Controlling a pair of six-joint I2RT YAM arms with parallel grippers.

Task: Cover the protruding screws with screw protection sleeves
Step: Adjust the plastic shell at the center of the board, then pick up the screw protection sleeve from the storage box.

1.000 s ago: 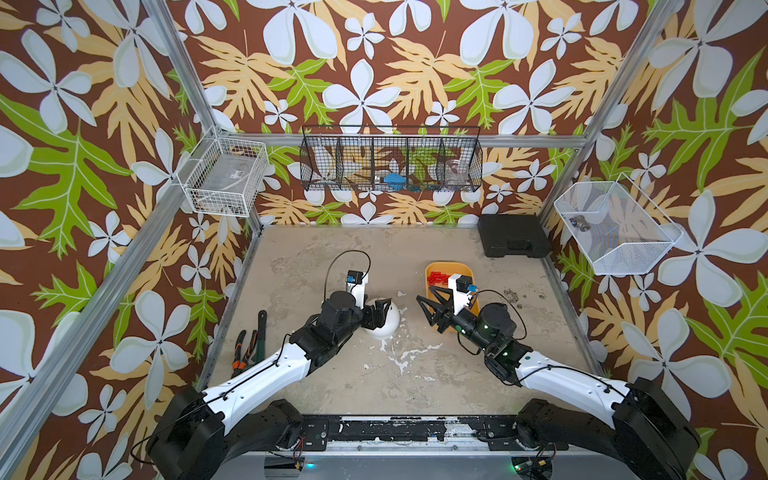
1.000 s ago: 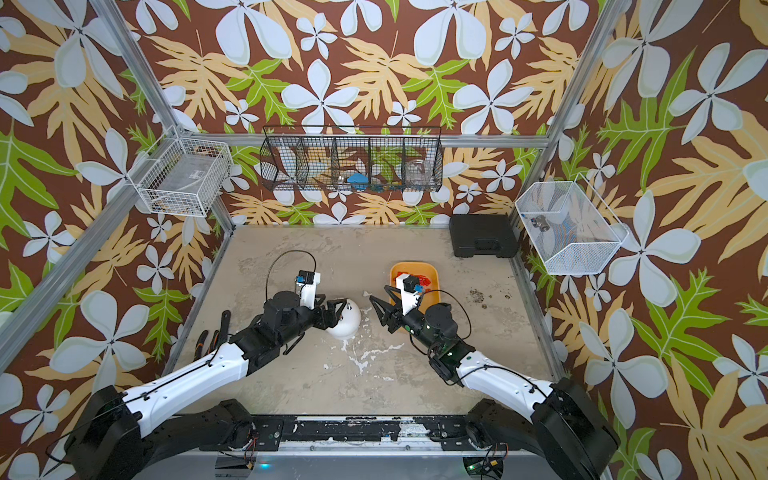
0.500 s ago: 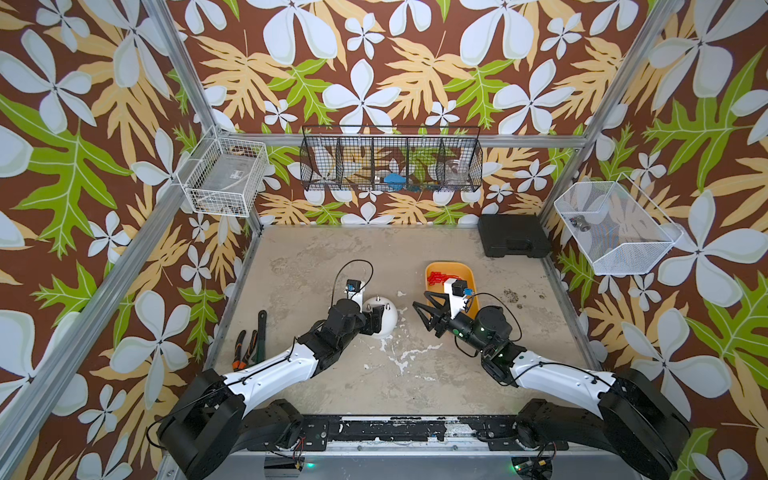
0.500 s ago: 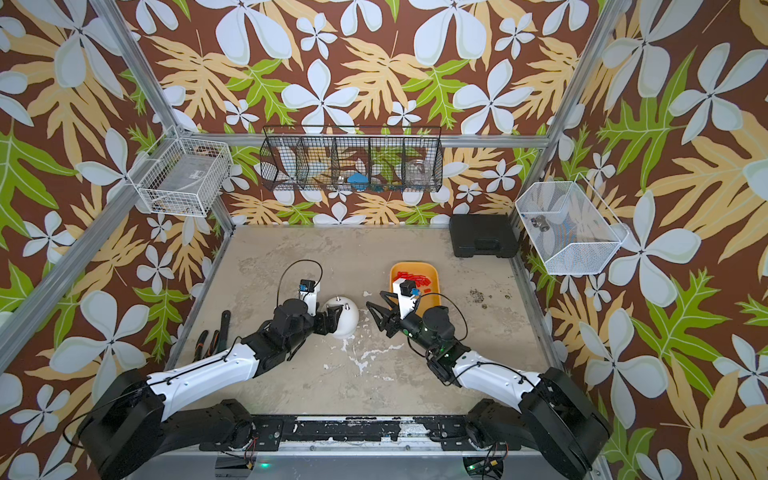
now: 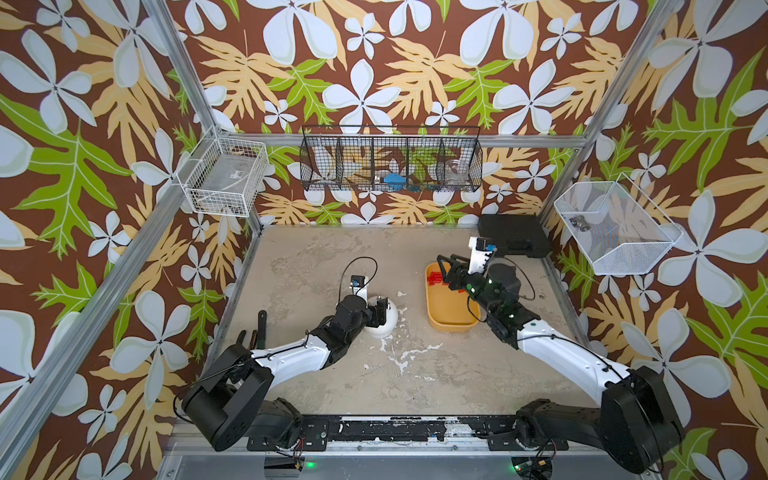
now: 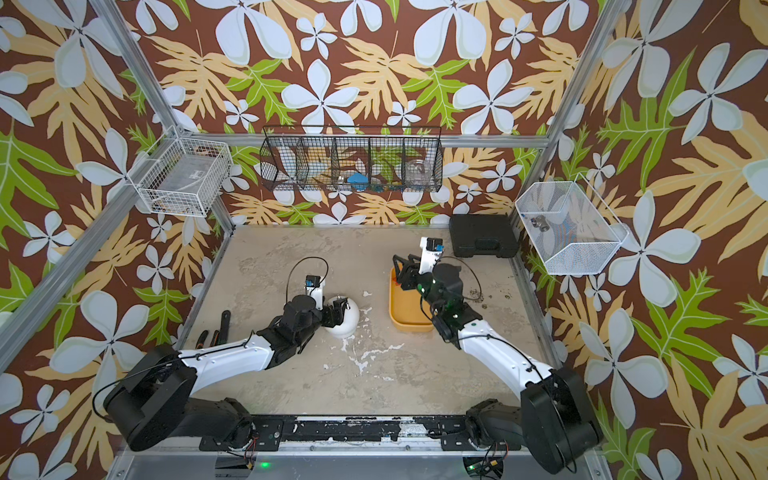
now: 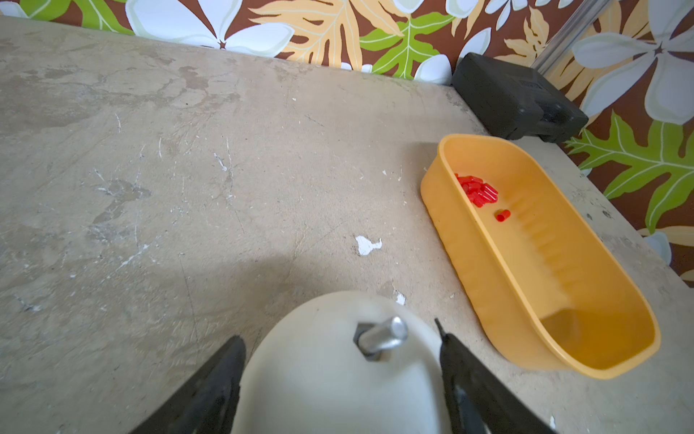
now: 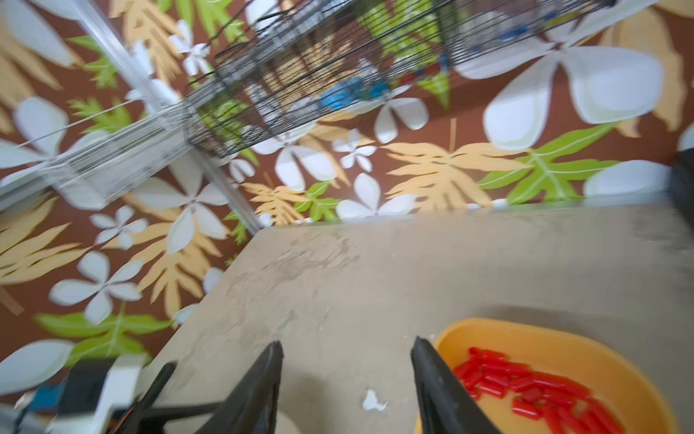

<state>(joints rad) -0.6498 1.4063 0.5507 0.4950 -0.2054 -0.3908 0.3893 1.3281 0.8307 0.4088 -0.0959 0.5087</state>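
Left gripper astride dome; right gripper parted over sleeve tray.

Left gripper (image 7: 340, 379) straddles the white dome-shaped plastic object (image 7: 319, 375), fingers close against its sides, contact unclear; one bare silvery metal stud (image 7: 381, 335) protrudes. Right gripper (image 8: 345, 379) stands apart, empty, over the orange-yellow oblong tray (image 7: 619, 360) holding tiny red tube-like sleeves (image 7: 477, 190).

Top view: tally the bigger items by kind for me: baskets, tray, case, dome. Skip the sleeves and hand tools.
White baskets: 2
Black basket: 1
Tray: 1
Case: 1
Dome: 1
Total: 6
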